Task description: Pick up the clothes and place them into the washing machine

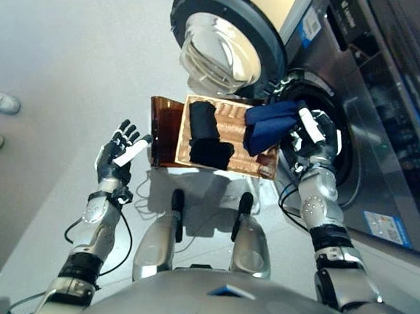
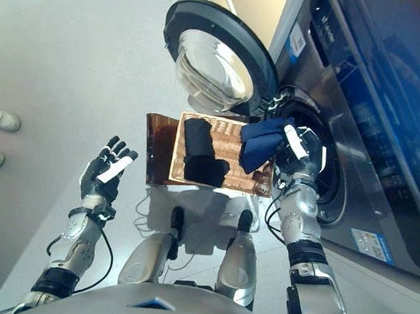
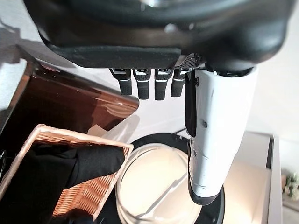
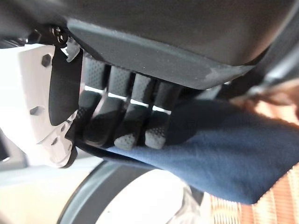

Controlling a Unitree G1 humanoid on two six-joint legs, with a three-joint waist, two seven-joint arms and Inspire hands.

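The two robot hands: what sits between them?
In the left eye view, a wicker basket holding black clothes lies between the open left hand and the right hand, which grips a blue garment.

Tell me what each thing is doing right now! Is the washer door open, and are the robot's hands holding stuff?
Round glass washing machine door: swung wide open.
Dark blue cloth: lifted, held at the drum opening.
Right hand: shut on the dark blue cloth.
Left hand: open, holding nothing.
Woven wicker basket: raised in front of the washer, black clothes inside.
Black clothes: lying in the basket.
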